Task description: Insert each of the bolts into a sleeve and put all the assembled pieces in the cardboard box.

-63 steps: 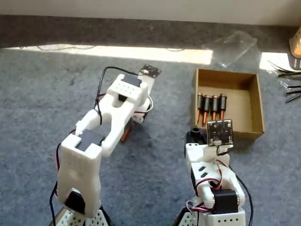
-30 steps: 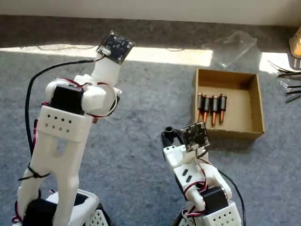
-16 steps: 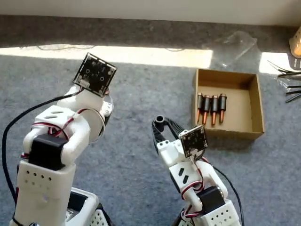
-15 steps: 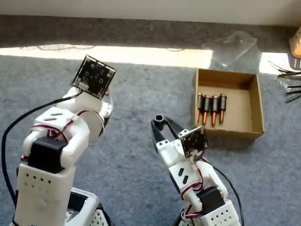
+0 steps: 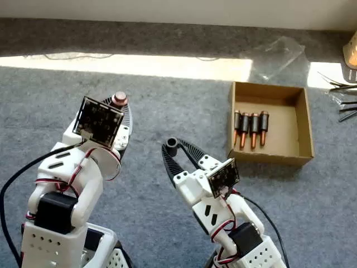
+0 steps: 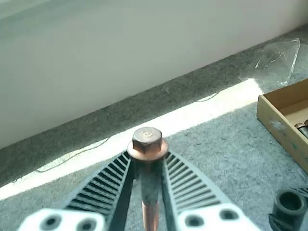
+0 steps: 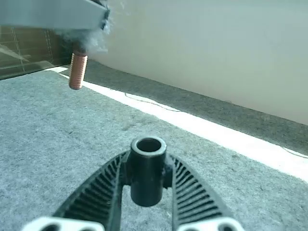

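Note:
My left gripper (image 5: 119, 104) is shut on a copper bolt (image 5: 119, 99), held upright with its hex head up; in the left wrist view the bolt (image 6: 146, 144) stands between the ribbed fingers (image 6: 109, 179). My right gripper (image 5: 172, 151) is shut on a black sleeve (image 5: 171, 145), a little to the right of the bolt and nearer the arms. The right wrist view has the sleeve (image 7: 147, 169) with its bore facing up, and the bolt's threaded end (image 7: 77, 70) hanging farther off. The cardboard box (image 5: 285, 125) at the right holds several assembled pieces (image 5: 250, 127).
Grey carpet covers the floor, with a sunlit strip along the far side below a wall. A clear plastic bag (image 5: 279, 56) lies behind the box. Thin dark tools (image 5: 346, 103) lie at the right edge. The box wall (image 6: 281, 108) shows beside the sleeve (image 6: 290, 205).
The left arm has folded back and lifted the bolt off the carpet, turning it upright. The right gripper has swung left, away from the box, carrying the sleeve towards the bolt.

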Action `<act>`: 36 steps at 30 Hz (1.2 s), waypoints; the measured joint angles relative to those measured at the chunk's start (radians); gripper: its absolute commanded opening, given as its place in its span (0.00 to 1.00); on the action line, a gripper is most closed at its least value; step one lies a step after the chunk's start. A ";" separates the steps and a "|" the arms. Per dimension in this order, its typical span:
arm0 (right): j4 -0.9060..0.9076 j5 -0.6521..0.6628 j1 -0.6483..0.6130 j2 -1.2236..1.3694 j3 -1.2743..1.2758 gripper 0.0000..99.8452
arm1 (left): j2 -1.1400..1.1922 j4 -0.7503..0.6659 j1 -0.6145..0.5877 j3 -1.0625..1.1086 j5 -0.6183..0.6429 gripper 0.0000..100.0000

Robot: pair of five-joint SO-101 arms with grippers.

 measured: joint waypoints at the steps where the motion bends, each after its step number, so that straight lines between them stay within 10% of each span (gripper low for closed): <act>1: 0.000 0.000 0.000 0.000 0.000 0.00 | -0.020 -0.015 0.000 0.021 0.000 0.01; 15: -0.049 0.000 -0.006 0.000 0.000 0.00 | -0.222 -0.115 0.218 0.098 0.012 0.01; 28: -0.035 0.000 -0.017 0.000 0.000 0.00 | -0.226 -0.278 0.210 0.204 0.404 0.01; 36: 0.014 0.000 -0.055 0.000 0.000 0.00 | -0.224 -0.430 0.215 0.341 0.423 0.01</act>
